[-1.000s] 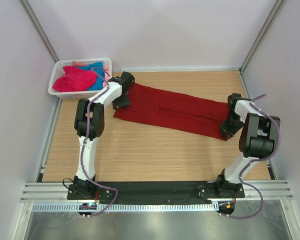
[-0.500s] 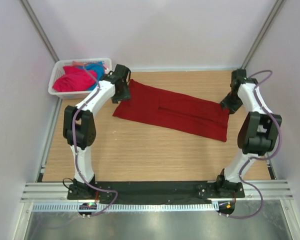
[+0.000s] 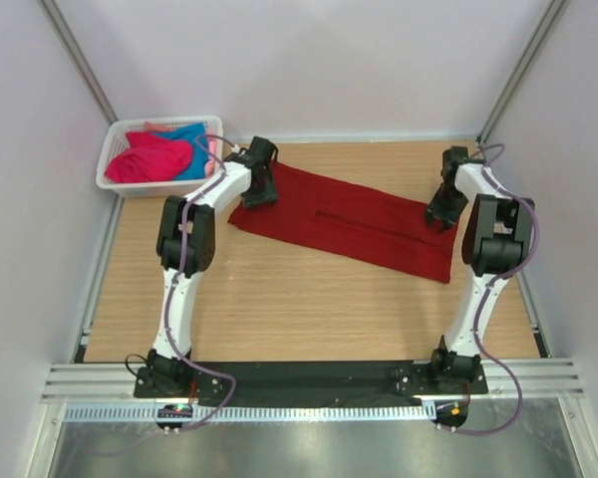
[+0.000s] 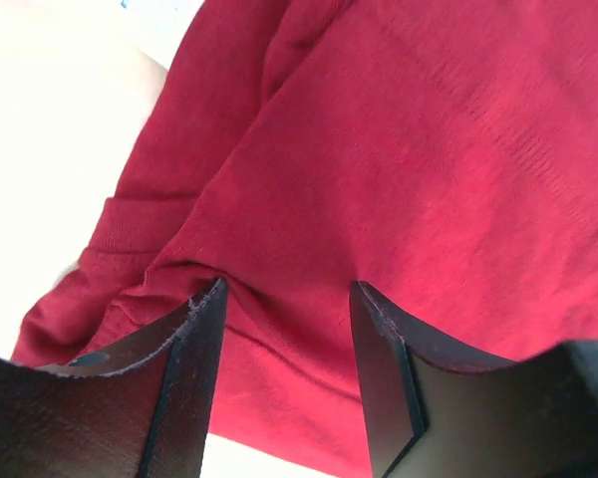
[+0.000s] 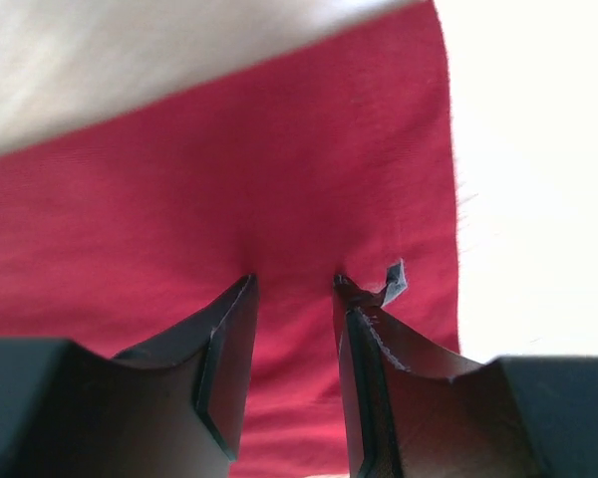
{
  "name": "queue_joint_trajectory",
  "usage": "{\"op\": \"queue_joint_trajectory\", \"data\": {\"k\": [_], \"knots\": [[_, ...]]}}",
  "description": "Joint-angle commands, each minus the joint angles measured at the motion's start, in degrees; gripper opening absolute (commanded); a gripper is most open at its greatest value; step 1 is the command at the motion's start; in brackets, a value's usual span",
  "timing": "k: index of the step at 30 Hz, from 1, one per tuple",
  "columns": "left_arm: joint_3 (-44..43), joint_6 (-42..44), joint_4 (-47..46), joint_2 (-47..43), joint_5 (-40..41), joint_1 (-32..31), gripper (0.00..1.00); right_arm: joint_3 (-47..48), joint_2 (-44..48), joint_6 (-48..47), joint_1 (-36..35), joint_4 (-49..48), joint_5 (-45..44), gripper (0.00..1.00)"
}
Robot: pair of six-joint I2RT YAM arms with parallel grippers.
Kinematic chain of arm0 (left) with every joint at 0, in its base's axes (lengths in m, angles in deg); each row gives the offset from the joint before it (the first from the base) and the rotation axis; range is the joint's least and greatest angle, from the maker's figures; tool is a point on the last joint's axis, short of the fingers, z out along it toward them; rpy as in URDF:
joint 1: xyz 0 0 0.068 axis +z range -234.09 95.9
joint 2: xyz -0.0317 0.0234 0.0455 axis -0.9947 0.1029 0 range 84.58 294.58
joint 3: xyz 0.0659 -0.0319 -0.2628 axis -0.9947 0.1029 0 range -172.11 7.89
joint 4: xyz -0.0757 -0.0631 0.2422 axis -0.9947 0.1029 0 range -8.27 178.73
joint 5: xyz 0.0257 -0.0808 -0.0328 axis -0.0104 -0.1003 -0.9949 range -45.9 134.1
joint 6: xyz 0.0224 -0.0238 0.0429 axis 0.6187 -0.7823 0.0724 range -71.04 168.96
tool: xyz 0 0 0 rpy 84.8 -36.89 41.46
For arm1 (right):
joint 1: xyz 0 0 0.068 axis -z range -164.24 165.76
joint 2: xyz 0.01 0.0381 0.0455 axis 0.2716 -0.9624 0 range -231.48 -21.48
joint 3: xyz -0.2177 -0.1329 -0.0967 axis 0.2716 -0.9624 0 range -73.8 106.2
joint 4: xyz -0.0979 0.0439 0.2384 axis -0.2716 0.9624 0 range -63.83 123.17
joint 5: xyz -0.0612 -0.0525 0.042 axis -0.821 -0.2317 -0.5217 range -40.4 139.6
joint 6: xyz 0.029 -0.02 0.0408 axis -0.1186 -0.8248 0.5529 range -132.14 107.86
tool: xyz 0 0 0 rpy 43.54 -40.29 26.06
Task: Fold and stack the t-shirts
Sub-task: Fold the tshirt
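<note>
A dark red t-shirt (image 3: 349, 224), folded into a long strip, lies slantwise across the wooden table. My left gripper (image 3: 259, 189) stands on its left end. The left wrist view shows that gripper (image 4: 289, 289) open, its fingertips pressed into the red cloth (image 4: 399, 149), which wrinkles by the left finger. My right gripper (image 3: 439, 211) is at the far corner of the shirt's right end. In the right wrist view it (image 5: 294, 281) is open, tips touching the flat cloth (image 5: 179, 179) near its edge. A pink t-shirt (image 3: 149, 159) and a turquoise t-shirt (image 3: 191, 139) lie in the basket.
A white lattice basket (image 3: 149, 187) stands at the far left corner, just beyond the left gripper. Grey walls close in the table on the left, back and right. The right wall is close to the right arm (image 3: 498, 239).
The left gripper lifted toward the basket, then came down a little further right on the shirt's left end. The right gripper went from the near right corner to the far right corner.
</note>
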Motion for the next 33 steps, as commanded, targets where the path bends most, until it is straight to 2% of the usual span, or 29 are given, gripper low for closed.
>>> {"op": "queue_joint_trajectory", "data": {"k": [1,7,11,13,15,18,20,24,25,28,33], "knots": [[-5.0,1.4,-5.1,3.4,0.8,0.3,0.55,-7.7,3.2,2.5,1.8,-2.7,-1.8,0.43],[-12.5,3.2,-9.7,9.0,-0.7,0.5,0.54,-22.2,10.3,6.7,5.7,-6.4,-1.4,0.42],[-16.1,4.4,-16.2,10.2,-3.7,0.8,0.57,-33.3,22.4,17.4,5.4,-5.9,-0.4,0.43],[-18.5,4.5,-17.2,11.2,-6.1,1.3,0.57,-40.4,27.7,21.4,5.0,-6.2,0.8,0.43],[-20.6,4.1,-17.9,10.7,-9.9,1.5,0.58,-43.3,34.6,24.1,4.6,-6.0,1.3,0.43],[-18.0,4.4,-18.0,5.5,-14.2,1.7,0.59,-41.4,39.5,20.5,4.3,-2.6,1.0,0.44],[-14.7,4.2,-18.0,-0.5,-15.5,1.5,0.59,-35.1,39.4,17.2,4.3,2.0,-1.6,0.45],[-3.0,1.9,-18.0,-10.9,-16.7,1.4,0.59,-25.6,35.9,7.0,2.6,4.4,-0.5,0.45],[2.2,1.4,-17.8,-12.5,-16.2,1.3,0.59,-22.7,34.9,4.5,1.5,5.4,-0.9,0.45],[10.4,1.0,-17.7,-17.2,-13.6,1.4,0.58,-19.3,31.0,0.9,-3.8,5.2,0.4,0.45],[12.7,2.6,-15.6,-17.6,-9.4,1.5,0.58,-18.1,27.9,-5.5,-17.6,0.4,6.9,0.45]]}}
